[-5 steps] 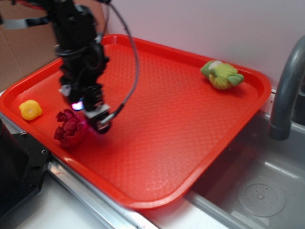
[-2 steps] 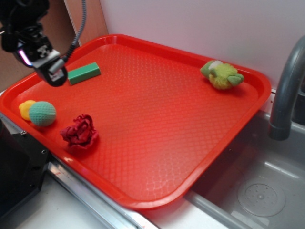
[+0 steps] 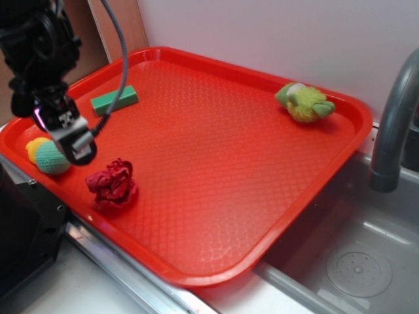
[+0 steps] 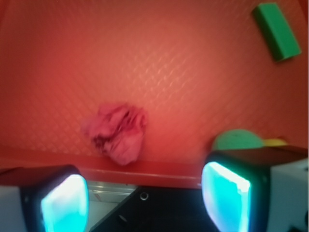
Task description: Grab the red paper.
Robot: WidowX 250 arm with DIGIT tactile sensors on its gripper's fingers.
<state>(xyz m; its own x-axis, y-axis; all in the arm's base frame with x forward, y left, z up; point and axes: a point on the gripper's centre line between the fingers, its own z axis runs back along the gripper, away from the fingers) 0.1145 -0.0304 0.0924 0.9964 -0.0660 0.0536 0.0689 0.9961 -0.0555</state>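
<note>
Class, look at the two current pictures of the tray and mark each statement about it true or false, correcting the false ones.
1. The gripper holds the red paper. False: its jaws are open and empty, the paper lies apart on the tray.
2. A green block lies on the tray. True.
3. The teal ball touches the red paper. False: they lie apart.
4. The green-yellow plush toy sits near the tray's far corner. True.

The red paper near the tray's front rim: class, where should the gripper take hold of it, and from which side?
Probably from above, closing across the middle of the red paper: it is a low ruffled wad lying free on the tray, apart from the teal ball. The gripper is open.
</note>
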